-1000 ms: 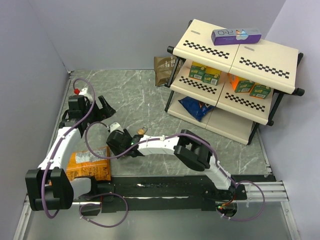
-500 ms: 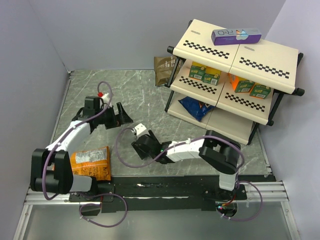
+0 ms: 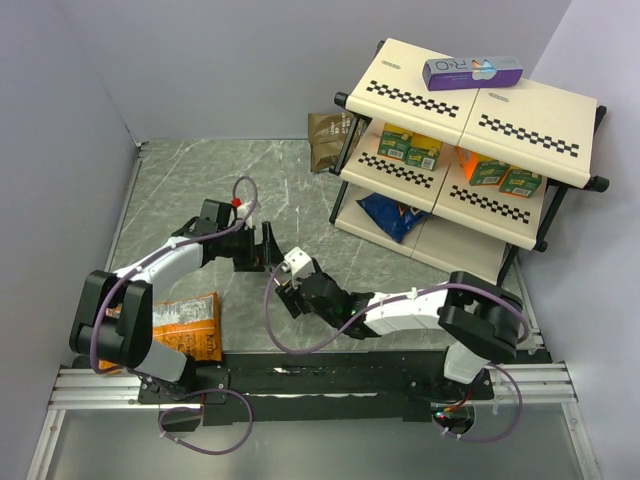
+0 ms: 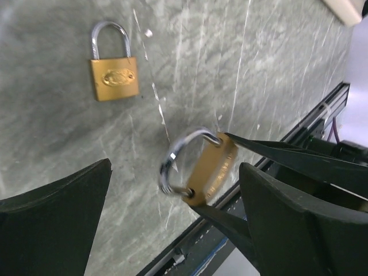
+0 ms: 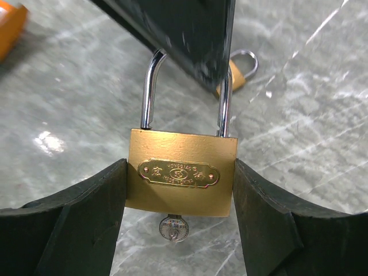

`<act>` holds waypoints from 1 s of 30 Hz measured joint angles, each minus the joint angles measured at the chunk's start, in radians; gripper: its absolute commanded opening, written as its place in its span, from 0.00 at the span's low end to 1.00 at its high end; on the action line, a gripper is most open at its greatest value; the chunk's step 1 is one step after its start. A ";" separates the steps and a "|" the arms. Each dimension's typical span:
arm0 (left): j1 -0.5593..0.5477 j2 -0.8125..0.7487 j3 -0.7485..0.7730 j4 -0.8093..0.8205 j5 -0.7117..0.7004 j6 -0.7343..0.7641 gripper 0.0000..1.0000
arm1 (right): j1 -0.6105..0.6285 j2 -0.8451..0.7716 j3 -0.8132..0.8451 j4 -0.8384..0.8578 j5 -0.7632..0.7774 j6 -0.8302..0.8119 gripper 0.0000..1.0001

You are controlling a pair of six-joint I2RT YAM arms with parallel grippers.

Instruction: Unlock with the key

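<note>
Robot lab booth, plain walls, marble-look tabletop, stocked shelf

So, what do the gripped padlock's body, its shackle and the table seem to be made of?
Padlock body: probably brass, yellow with a dull satin sheen and stamped label. Shackle: likely polished steel, silvery and mirror-bright. Table: grey with white veins, glossy; marble or a printed imitation, cannot tell.

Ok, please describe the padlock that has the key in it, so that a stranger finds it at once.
On the marbled table, left of the checkered shelf rack, look at the right arm's pincer. The brass padlock is clamped between its black fingers, the key sticking out under it. The other padlock lies flat on the table, gripped by nothing, no key showing.
</note>
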 measured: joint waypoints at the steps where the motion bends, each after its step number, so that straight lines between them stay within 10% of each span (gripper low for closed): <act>1: -0.007 0.004 0.002 -0.005 -0.001 0.001 0.95 | 0.000 -0.013 -0.007 0.011 -0.005 -0.005 0.00; 24: -0.057 0.067 0.041 -0.048 -0.052 0.026 0.68 | 0.003 -0.175 -0.069 0.122 -0.026 -0.063 0.00; 30: -0.058 0.067 0.041 -0.039 -0.035 0.026 0.74 | 0.004 -0.179 -0.069 0.161 -0.019 -0.056 0.00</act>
